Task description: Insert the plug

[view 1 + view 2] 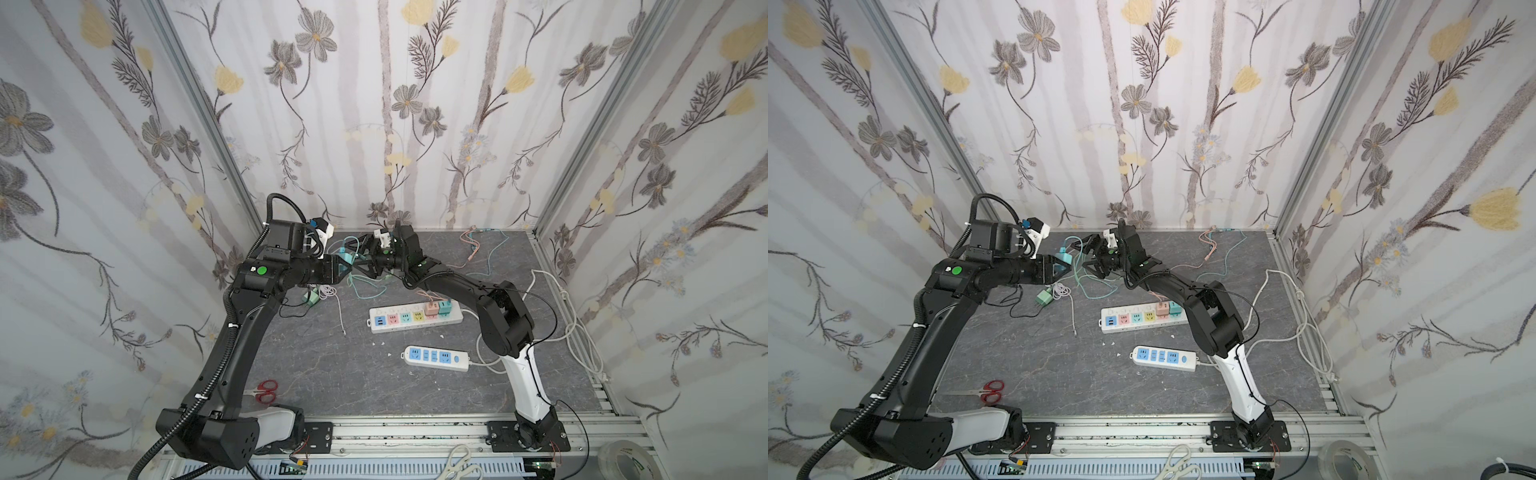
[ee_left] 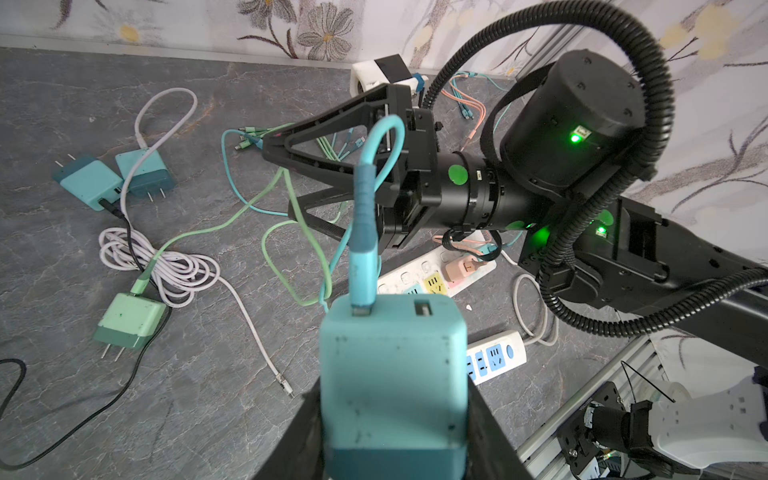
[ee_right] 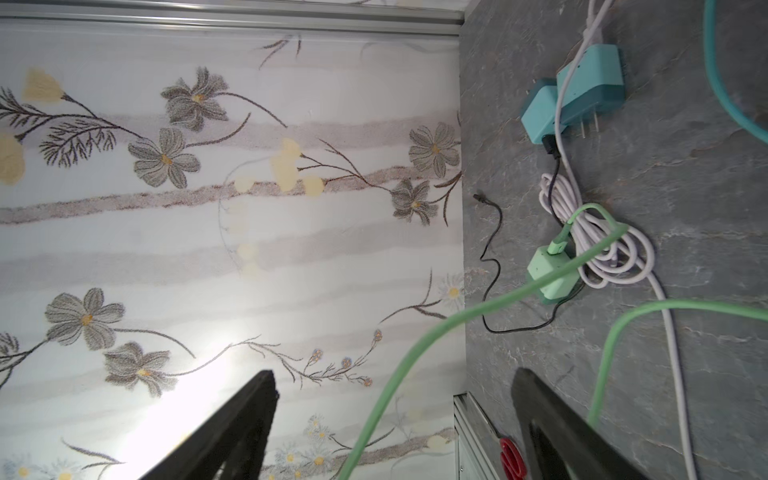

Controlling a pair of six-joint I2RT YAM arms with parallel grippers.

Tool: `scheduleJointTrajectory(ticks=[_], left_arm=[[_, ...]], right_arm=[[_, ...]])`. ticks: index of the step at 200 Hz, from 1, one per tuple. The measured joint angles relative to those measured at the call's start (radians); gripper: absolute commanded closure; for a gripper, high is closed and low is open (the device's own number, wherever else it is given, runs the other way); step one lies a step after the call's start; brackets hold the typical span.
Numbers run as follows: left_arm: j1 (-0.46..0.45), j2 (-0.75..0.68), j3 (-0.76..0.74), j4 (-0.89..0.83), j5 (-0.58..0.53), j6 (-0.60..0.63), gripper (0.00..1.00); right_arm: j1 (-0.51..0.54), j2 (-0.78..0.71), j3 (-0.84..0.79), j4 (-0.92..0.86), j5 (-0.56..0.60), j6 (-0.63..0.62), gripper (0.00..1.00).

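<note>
The plug (image 2: 392,374) fills the lower middle of the left wrist view. It is a chunky, rounded block in light teal, with a darker teal band at the end nearest the lower edge of the frame and small dark specks and scuffs over its sides. The face turned away from the camera has two slots. A blue-teal cable (image 2: 363,232) is pushed into one, rises and loops over near the frame's centre; the other slot is empty. The prongs cannot be seen. The left gripper (image 2: 395,392) pinches the block from both sides, with a black finger pressed against each flank. In both top views this grip sits left of centre near the back wall, lifted off the grey table (image 1: 332,374). It is well apart from the white power strip (image 1: 415,318) with coloured sockets, whose right end already carries a pink and a teal plug. A second strip (image 1: 436,357) with blue sockets lies nearer the bottom of the frame. The right gripper (image 3: 395,374) faces the left one, its jaws spread wide. A thin green cord (image 3: 478,311) runs loosely between them, clamped by neither. A pale green charger (image 2: 131,318) and two more teal ones lie among coiled cords at the left of the left wrist view.
</note>
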Motion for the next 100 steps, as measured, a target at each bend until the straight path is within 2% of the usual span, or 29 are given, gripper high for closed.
scheduleJointTrajectory(ticks=[18, 42, 52, 66, 85, 100], left_arm=[[0.001, -0.002, -0.011, 0.006, 0.019, 0.002, 0.87], [0.013, -0.023, -0.033, 0.033, 0.055, 0.007, 0.87], [0.027, -0.043, -0.048, 0.035, 0.073, 0.008, 0.88], [0.056, -0.071, -0.055, 0.042, 0.093, 0.007, 0.92], [0.114, -0.111, -0.054, 0.048, 0.068, 0.006, 0.97], [0.171, -0.15, -0.034, 0.033, -0.051, -0.005, 0.97]], right_arm=[[0.011, 0.016, 0.009, 0.043, -0.003, 0.028, 0.35], [0.015, 0.06, 0.045, 0.064, -0.002, 0.043, 0.61], [0.014, 0.077, 0.059, 0.069, 0.008, 0.044, 0.76], [0.006, 0.09, 0.066, 0.069, 0.015, 0.044, 0.91], [-0.028, 0.08, 0.049, 0.066, 0.034, 0.019, 1.0], [-0.071, 0.044, 0.014, 0.026, 0.061, -0.043, 1.0]])
